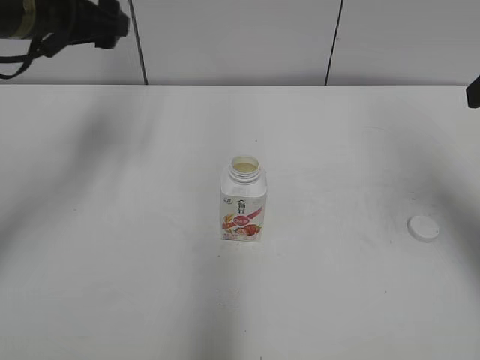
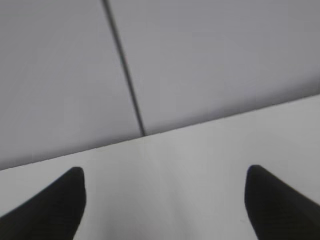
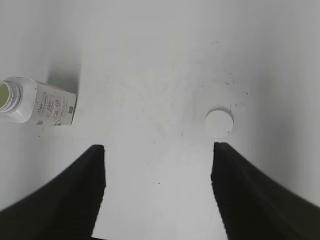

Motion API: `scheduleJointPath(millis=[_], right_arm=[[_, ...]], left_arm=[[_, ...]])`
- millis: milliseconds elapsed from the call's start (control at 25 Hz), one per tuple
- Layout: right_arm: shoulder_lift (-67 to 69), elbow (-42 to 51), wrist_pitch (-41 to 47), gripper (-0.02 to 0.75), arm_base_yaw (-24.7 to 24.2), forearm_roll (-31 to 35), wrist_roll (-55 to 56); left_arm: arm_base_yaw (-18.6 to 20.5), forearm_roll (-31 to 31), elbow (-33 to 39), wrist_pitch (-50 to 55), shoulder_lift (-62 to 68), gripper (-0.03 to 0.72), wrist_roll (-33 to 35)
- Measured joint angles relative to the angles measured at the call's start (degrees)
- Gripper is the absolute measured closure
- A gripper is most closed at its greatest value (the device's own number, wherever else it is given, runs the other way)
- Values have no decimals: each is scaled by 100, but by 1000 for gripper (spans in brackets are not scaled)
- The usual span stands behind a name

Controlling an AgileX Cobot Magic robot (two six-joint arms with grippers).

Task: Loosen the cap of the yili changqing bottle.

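The yili changqing bottle (image 1: 243, 201) stands upright in the middle of the white table, its neck open and uncapped. It also shows at the left of the right wrist view (image 3: 37, 102). The white cap (image 1: 423, 228) lies flat on the table to the right of the bottle, apart from it, and shows in the right wrist view (image 3: 219, 123). My right gripper (image 3: 157, 167) is open and empty, above the table near the cap. My left gripper (image 2: 164, 192) is open and empty, facing the table's far edge and the wall. In the exterior view only part of the left arm shows, at the top left.
The white table (image 1: 112, 262) runs to a far edge against a pale panelled wall (image 1: 232, 37) with dark seams. A bit of the right arm (image 1: 473, 91) shows at the right edge.
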Motion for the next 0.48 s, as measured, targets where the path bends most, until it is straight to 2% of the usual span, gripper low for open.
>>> scheduleJointPath(millis=[120, 320, 480], right_arm=[[0, 0, 35, 213, 0, 0, 0], [0, 0, 122, 213, 0, -5, 0], [0, 0, 141, 213, 0, -11, 0]], left_arm=[[71, -378, 0, 732, 0, 99, -1], [413, -1518, 61, 373, 7, 99, 545], [487, -1792, 148, 579, 66, 99, 861]])
